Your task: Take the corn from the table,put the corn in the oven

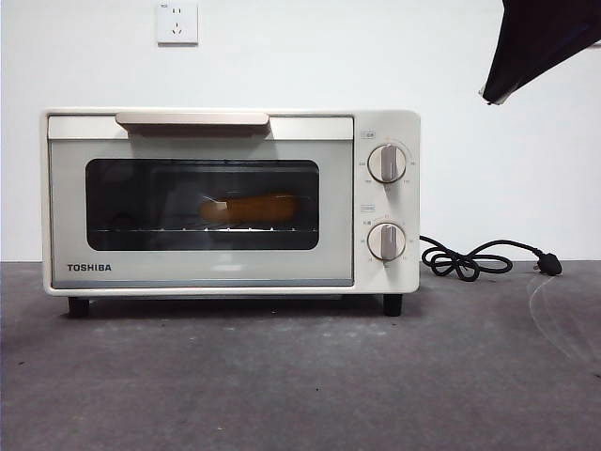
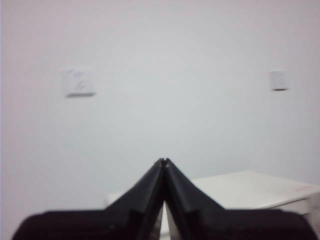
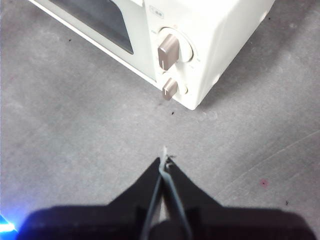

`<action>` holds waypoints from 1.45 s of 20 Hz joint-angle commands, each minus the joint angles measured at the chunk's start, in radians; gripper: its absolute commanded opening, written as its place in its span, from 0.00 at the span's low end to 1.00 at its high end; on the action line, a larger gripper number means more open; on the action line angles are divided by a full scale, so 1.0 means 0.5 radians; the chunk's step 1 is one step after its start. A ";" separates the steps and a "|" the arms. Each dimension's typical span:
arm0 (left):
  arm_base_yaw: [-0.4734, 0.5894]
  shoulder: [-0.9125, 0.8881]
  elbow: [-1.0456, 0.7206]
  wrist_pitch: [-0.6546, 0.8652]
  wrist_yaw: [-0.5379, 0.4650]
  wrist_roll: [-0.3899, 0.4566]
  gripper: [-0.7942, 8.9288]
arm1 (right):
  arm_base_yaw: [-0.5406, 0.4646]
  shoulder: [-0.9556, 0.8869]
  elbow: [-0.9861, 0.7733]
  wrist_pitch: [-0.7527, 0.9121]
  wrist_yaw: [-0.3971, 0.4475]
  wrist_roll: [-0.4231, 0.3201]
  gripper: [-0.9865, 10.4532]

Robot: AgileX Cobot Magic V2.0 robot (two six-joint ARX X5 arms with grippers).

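Front view: corn (image 1: 250, 209) inside closed oven (image 1: 230, 200).

Cream-white oven (image 1: 230, 201) with a dark glass window (image 1: 202, 204), beige handle (image 1: 192, 119) and 2 beige-fronted knobs (image 1: 386, 202), yellow-orange corn (image 1: 250, 209) glowing behind the glass, black cord (image 1: 479, 258) on a mottled dark grey table (image 1: 300, 376), white wall (image 1: 376, 56) behind.

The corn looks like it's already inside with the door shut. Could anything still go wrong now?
Little, probably. The right gripper, shut and empty, hangs above the table near the oven knobs; a careless move might bump one. The cord lies loose beside the oven and could snag. The corn rests on the rack.
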 commanded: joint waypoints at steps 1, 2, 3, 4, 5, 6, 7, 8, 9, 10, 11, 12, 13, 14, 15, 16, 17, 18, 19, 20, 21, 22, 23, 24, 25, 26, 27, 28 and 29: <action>0.006 -0.059 -0.136 0.005 -0.127 -0.068 0.08 | 0.000 0.010 0.005 0.014 0.003 0.006 0.09; 0.006 -0.089 -0.194 0.004 -0.170 -0.083 0.08 | 0.000 0.010 0.005 0.014 0.003 0.006 0.09; 0.006 -0.123 -0.249 0.002 -0.206 -0.082 0.08 | 0.000 0.010 0.005 0.014 0.003 0.006 0.09; 0.006 -0.156 -0.307 0.004 -0.216 -0.082 0.08 | 0.000 0.010 0.005 0.014 0.004 0.006 0.09; 0.006 -0.192 -0.311 -0.121 -0.220 -0.076 0.08 | 0.000 0.010 0.005 0.014 0.004 0.006 0.09; 0.006 -0.226 -0.311 -0.246 -0.269 -0.074 0.08 | 0.000 0.010 0.005 0.014 0.011 0.006 0.09; 0.006 -0.253 -0.311 -0.349 -0.331 -0.074 0.08 | 0.000 0.010 0.005 0.014 0.013 0.006 0.09; 0.006 -0.286 -0.311 -0.478 -0.387 -0.074 0.08 | 0.001 0.010 0.005 0.014 0.012 0.006 0.09; 0.006 -0.283 -0.311 -0.586 -0.449 -0.074 0.08 | 0.000 0.010 0.005 0.014 0.012 0.006 0.09; 0.006 -0.283 -0.311 -0.731 -0.493 -0.074 0.08 | 0.000 0.010 0.005 0.014 0.012 0.006 0.09; 0.006 -0.283 -0.311 -0.864 -0.504 -0.074 0.08 | 0.000 0.010 0.005 0.014 0.012 0.006 0.09; 0.006 -0.283 -0.311 -1.031 -0.529 -0.075 0.08 | 0.000 0.010 0.005 0.014 0.020 0.006 0.09; 0.006 -0.283 -0.311 -1.173 -0.529 -0.075 0.08 | 0.000 0.010 0.005 0.014 0.033 0.006 0.09; 0.007 -0.283 -0.307 -1.210 -0.511 -0.067 0.08 | 0.000 0.010 0.005 0.014 0.043 0.006 0.09; 0.002 -0.283 -0.308 -1.204 -0.511 -0.064 0.08 | 0.000 0.010 0.005 0.013 0.047 0.006 0.09; -0.006 -0.283 -0.308 -1.201 -0.508 -0.070 0.08 | 0.000 0.010 0.005 0.013 0.047 0.006 0.09; -0.008 -0.283 -0.308 -1.199 -0.510 -0.072 0.08 | 0.000 0.010 0.005 0.013 0.047 0.006 0.09; -0.008 -0.283 -0.308 -1.199 -0.513 -0.072 0.08 | 0.000 0.010 0.005 0.014 0.047 0.006 0.09; -0.008 -0.283 -0.308 -1.199 -0.515 -0.072 0.08 | 0.000 0.010 0.005 0.014 0.047 0.006 0.09; -0.008 -0.282 -0.308 -1.199 -0.514 -0.072 0.08 | 0.000 0.010 0.005 0.014 0.047 0.006 0.09; -0.008 -0.282 -0.308 -1.200 -0.513 -0.072 0.08 | 0.000 0.010 0.005 0.014 0.047 0.006 0.09; -0.008 -0.282 -0.308 -1.199 -0.513 -0.072 0.08 | 0.000 0.010 0.005 0.014 0.047 0.006 0.09; -0.008 -0.282 -0.308 -1.199 -0.513 -0.072 0.08 | 0.000 0.010 0.005 0.013 0.047 0.006 0.09; -0.008 -0.282 -0.308 -1.199 -0.513 -0.072 0.08 | 0.000 0.010 0.005 0.014 0.047 0.006 0.09; -0.008 -0.282 -0.308 -1.199 -0.513 -0.072 0.08 | 0.000 0.010 0.005 0.014 0.047 0.006 0.09; -0.008 -0.282 -0.308 -1.199 -0.513 -0.072 0.08 | 0.000 0.010 0.005 0.014 0.047 0.006 0.09; -0.008 -0.282 -0.308 -1.199 -0.513 -0.072 0.08 | 0.000 0.010 0.005 0.014 0.047 0.006 0.09; -0.008 -0.282 -0.308 -1.199 -0.513 -0.072 0.08 | 0.000 0.010 0.005 0.014 0.047 0.006 0.09; -0.008 -0.282 -0.308 -1.199 -0.513 -0.072 0.08 | 0.000 0.010 0.005 0.014 0.047 0.006 0.09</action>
